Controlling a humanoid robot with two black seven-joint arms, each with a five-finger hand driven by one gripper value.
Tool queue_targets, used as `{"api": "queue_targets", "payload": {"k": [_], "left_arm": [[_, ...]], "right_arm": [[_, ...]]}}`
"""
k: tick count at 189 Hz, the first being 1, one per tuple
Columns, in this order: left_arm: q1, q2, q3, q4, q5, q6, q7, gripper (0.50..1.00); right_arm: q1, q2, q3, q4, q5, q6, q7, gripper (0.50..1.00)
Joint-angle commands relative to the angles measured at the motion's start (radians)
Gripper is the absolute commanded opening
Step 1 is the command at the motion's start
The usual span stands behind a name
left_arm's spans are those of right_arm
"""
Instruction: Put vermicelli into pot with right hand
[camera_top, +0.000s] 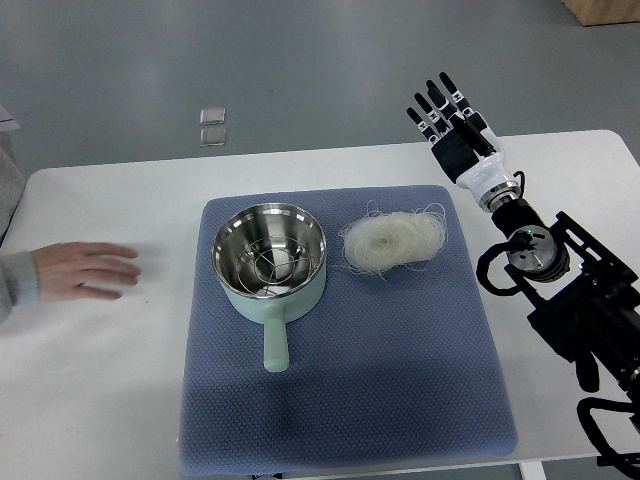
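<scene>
Top view of a white table (120, 350) covered in its middle by a blue-grey rectangular mat (400, 380) with a fine woven, dimpled texture and rounded corners.

Pot (270, 262): round, with a pale mint-green outer wall and a polished steel interior; a wire rack of thin metal rods lies inside it. Its short, flat, mint-green handle (274, 346) points toward the near edge. The pot stands upright on the left half of the mat.

Vermicelli (392, 240): a loose, flattened nest of thin, translucent white strands, roughly oval, with stray loops curling out at its rim. It lies on the mat just to the right of the pot, apart from it and outside it.

Right hand (452, 128): black, jointed fingers (438, 105) on a black and white palm, joined to a white wrist and a black arm of cables and brackets entering from the right edge. The fingers are extended, nearly straight and close together, pointing away toward the far side; they hold nothing. The hand is at the far right of the table, beyond the mat's far right corner and well apart from the vermicelli.

Person's hand (85, 270): rests flat on the bare table at the left, fingers toward the mat, with a grey knitted sleeve (14, 280) at the wrist.

Two small clear square pieces (212, 126) lie on the grey floor beyond the table.
</scene>
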Motion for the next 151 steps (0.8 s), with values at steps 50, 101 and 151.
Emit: {"api": "queue_targets", "payload": {"k": [50, 101, 151], "left_arm": [[0.000, 0.000, 0.001, 0.000, 0.000, 0.000, 0.000, 1.000], [0.000, 0.000, 0.001, 0.000, 0.001, -0.002, 0.000, 1.000], [0.000, 0.000, 0.003, -0.006, 0.001, -0.002, 0.000, 1.000]], "right_arm": [[0.000, 0.000, -0.003, 0.000, -0.004, 0.000, -0.001, 0.952], [0.022, -0.039, -0.040, 0.000, -0.007, 0.007, -0.002, 0.952], [0.161, -0.190, -0.239, 0.002, -0.188, 0.051, -0.005, 0.952]]}}
